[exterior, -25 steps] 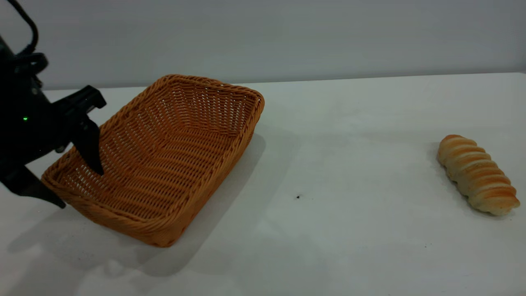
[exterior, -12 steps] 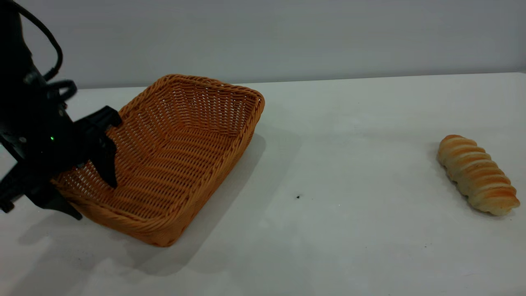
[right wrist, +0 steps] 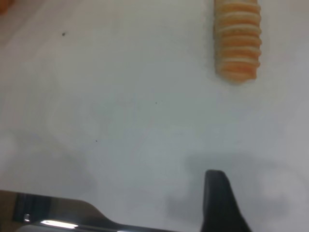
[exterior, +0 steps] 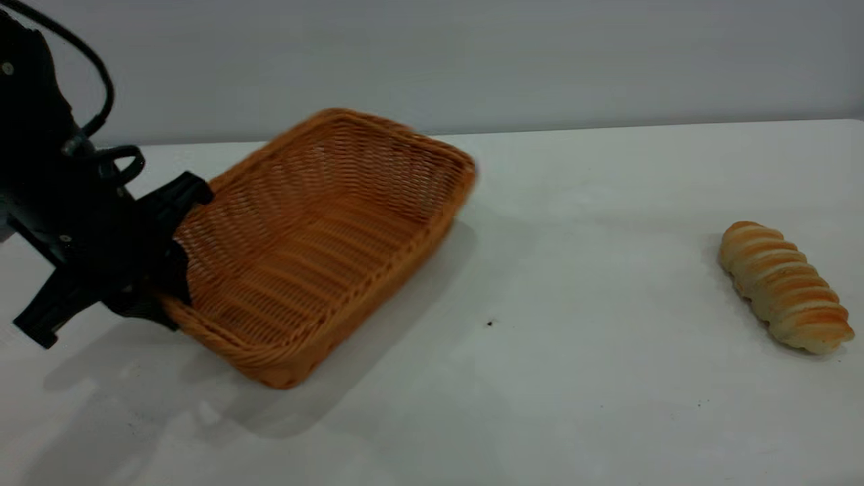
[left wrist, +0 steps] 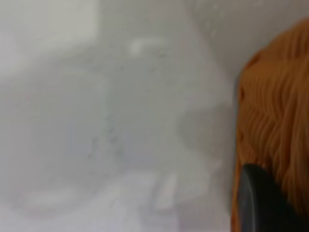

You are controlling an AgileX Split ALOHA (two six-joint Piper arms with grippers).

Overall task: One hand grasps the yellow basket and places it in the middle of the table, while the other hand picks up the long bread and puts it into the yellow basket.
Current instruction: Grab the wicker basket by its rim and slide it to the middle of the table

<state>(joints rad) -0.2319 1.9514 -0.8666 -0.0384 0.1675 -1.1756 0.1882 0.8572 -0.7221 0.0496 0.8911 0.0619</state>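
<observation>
No readable text, label, brand or number anywhere — the blurred left wrist view may hide small marks, but none show

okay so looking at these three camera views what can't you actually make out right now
- Left pincer grip: in the exterior view its black body covers the yellow basket rim where the fingers meet it; the left wrist view is blurred.
- Right pincer: outside the exterior view; the right wrist view shows one finger, cut by the edge, so open or shut is unclear.
- Long bread: far end cut off by the right wrist view's edge.
</observation>
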